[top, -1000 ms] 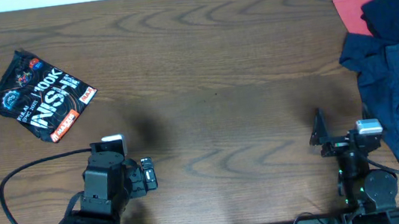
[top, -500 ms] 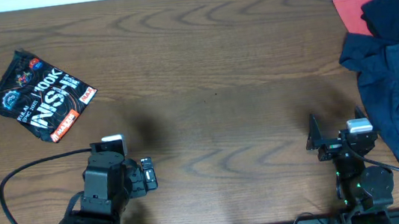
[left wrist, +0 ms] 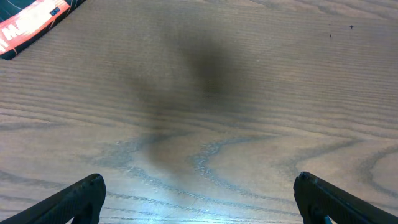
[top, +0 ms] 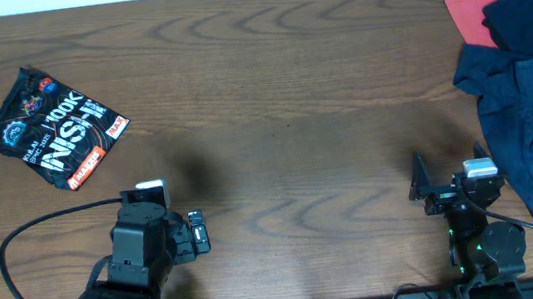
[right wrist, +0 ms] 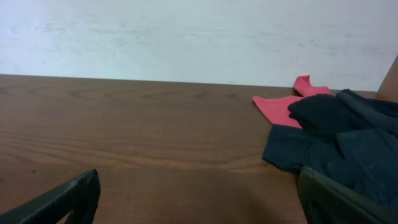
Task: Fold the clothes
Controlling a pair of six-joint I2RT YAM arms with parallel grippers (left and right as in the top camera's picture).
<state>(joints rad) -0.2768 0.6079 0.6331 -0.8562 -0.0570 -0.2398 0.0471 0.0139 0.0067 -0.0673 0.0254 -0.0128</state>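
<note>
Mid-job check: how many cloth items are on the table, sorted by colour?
black shirt, folded: 1
red garment: 1
navy heap: 1 (can't tell how many pieces are in it)
Total: 3

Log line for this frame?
left gripper open, empty | right gripper open, empty | black shirt folded, far left | navy pile, red cloth far right

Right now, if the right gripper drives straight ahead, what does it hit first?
Looks free: the right gripper points over bare table toward the far edge. The dark blue clothes lie right of that line, likely clear.
</note>
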